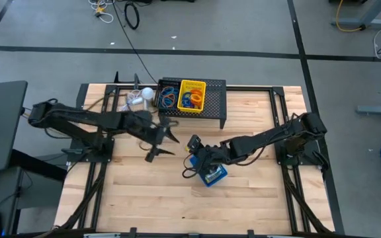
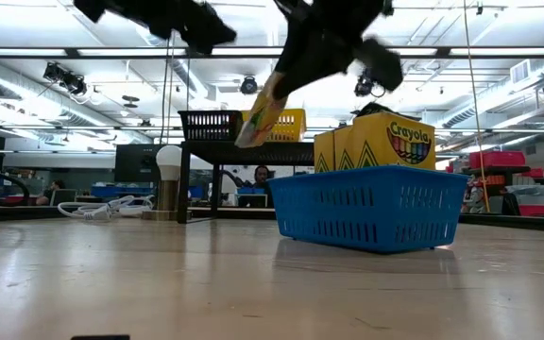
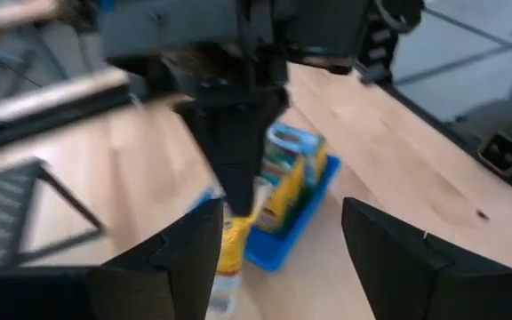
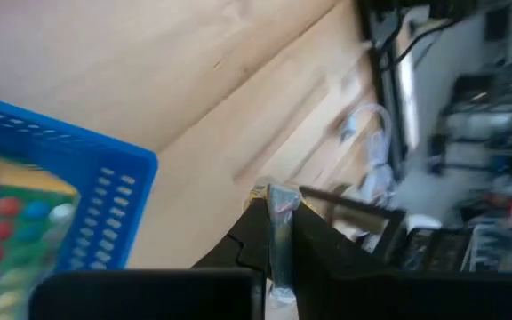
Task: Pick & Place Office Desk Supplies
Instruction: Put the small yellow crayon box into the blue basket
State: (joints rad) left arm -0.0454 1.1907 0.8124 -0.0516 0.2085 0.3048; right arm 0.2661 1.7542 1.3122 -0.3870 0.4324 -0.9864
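Observation:
The blue mesh tray (image 1: pixel 215 176) (image 2: pixel 371 203) rests on its base on the table and holds upright yellow-green crayon boxes (image 2: pixel 385 142). My right gripper (image 1: pixel 192 147) hangs just to its left, shut on a thin plastic packet (image 2: pixel 261 118) above the table. My left gripper (image 1: pixel 163 140) hovers open, farther left and clear of everything; its wrist view shows the held packet (image 3: pixel 232 244) beside the blue tray (image 3: pixel 305 218). The yellow tray (image 1: pixel 192 96) and the black tray (image 1: pixel 169 96), both holding rubber-band loops, sit on the black stand. My right gripper (image 4: pixel 278 213) pinches the plastic packet between its two fingers, across the packet's thin side, near its upper end (image 4: pixel 281 233). The fingers come from above, slanting down. The packet is lifted clear of the table and hangs tilted below the fingers, lower end (image 2: pixel 251 137) toward the table's left.
The large black mesh stand (image 1: pixel 215 109) stands at the far middle of the table. A white round object with a cord (image 1: pixel 147 92) (image 2: pixel 168 161) lies left of it. Bare wood spreads along the near side (image 1: pixel 177 205). Arm bases stand at both side edges.

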